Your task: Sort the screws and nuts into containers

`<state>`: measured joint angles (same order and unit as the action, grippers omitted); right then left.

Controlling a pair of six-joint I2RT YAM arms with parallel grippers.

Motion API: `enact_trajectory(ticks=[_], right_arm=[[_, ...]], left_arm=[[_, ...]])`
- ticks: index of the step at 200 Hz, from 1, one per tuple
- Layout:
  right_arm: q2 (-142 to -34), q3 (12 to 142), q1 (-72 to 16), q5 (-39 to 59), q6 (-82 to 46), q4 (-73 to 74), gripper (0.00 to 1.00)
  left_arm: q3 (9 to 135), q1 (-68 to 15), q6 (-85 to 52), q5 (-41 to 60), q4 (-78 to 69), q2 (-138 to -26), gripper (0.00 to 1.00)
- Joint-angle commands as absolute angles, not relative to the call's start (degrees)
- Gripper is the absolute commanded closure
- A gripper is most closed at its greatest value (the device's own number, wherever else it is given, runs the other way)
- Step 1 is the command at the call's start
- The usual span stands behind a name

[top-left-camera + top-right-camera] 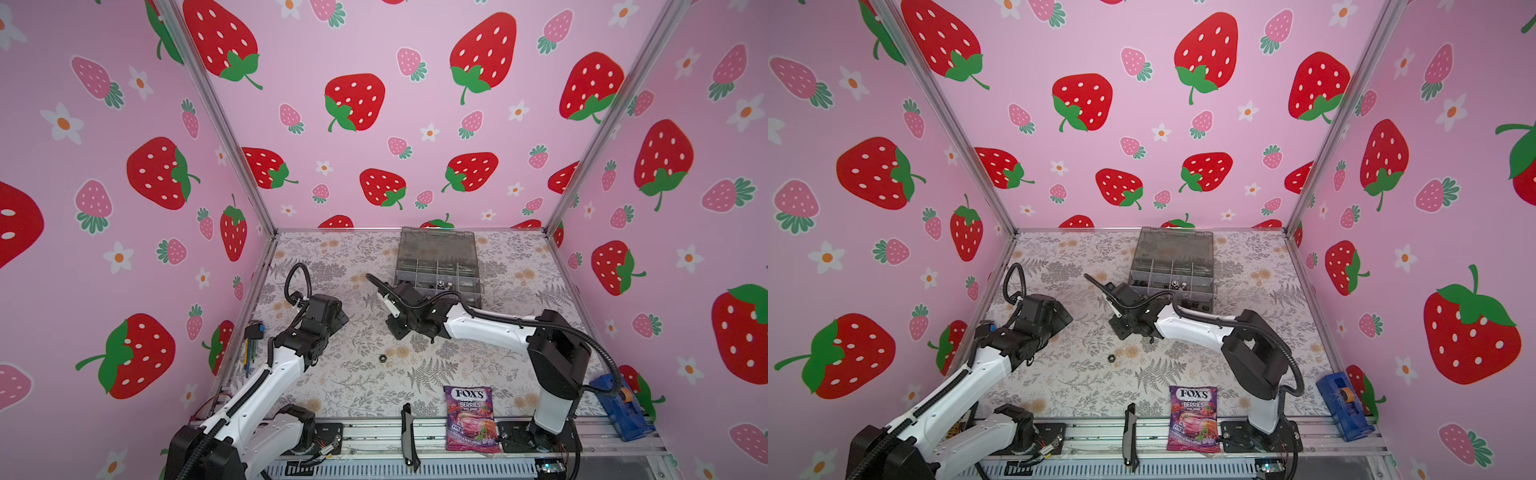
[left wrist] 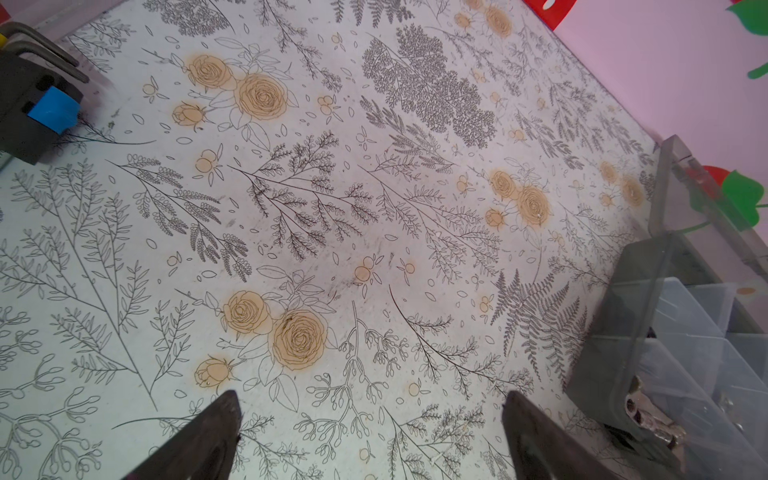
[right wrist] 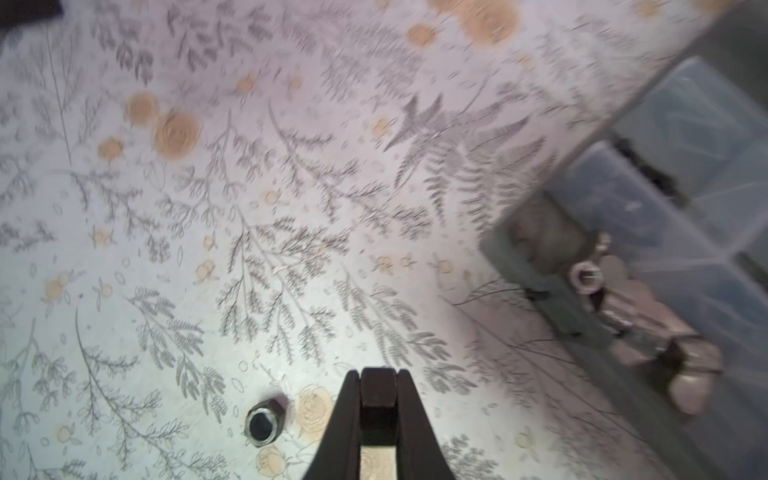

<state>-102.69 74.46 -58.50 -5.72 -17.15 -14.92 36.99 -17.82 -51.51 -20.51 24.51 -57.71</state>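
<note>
PROGRESS: late | organiser box [image 1: 436, 247]: several nuts [image 1: 442, 286] lie in front compartments | right end effector [image 3: 378, 374]: clamped on black hex nut [image 3: 378, 399], above table [image 1: 332, 374], short of box | left end effector [image 2: 372, 395]: fingers apart, empty | LEFT: loose hex nut [image 1: 381, 358] on table, plus the held one.

Both top views: bright, flat, diffuse light, no glare; only faint soft shadows on the table [image 1: 365, 386]. Little wide-angle bowing toward edges and corners. Focus fine. Left wrist view: sharp, evenly lit, cool greenish tint; box [image 2: 615, 316] a touch soft. Right wrist view: motion blur throughout, worst on box and far table; pinkish cast, pale bright patch low down. Loose nut [image 3: 266, 422] smeared; held nut [image 3: 378, 399] in right gripper [image 3: 378, 374] dark, little detail.
</note>
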Motion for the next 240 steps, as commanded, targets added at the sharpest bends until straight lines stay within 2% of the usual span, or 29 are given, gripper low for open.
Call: enact_trajectory(ticks=[1, 66, 124, 166, 183, 214, 240], right_arm=[[-100.65, 74.5, -54.22, -9.26, -19.68, -15.21, 1.0], [-106.43, 80.48, -40.72, -5.14, -21.44, -15.25, 1.0], [-114.4, 87.05, -39.38, -6.06, -19.08, -15.67, 0.99], [-118.22, 89.36, -39.29, -6.42, -18.39, -16.99, 0.94], [-119.23, 90.15, -39.29, -6.42, -18.19, -17.73, 0.91], [-119.36, 90.35, -39.29, -6.42, -18.02, -17.84, 0.74], [-118.71, 89.99, -39.29, -6.5, -17.84, -17.93, 0.67]], left_arm=[[36.43, -17.33, -52.35, -22.03, 25.75, -57.01, 0.01], [36.87, -17.27, -51.59, -21.16, 25.14, -56.59, 0.01], [36.04, -17.24, -51.95, -20.38, 24.34, -56.23, 0.01], [35.95, -17.31, -51.9, -20.36, 24.43, -55.99, 0.01], [35.81, -17.25, -51.99, -20.39, 24.51, -55.91, 0.01], [35.77, -17.26, -51.9, -20.69, 24.93, -55.35, 0.01], [35.69, -17.26, -51.77, -20.81, 25.03, -54.85, 0.01]])
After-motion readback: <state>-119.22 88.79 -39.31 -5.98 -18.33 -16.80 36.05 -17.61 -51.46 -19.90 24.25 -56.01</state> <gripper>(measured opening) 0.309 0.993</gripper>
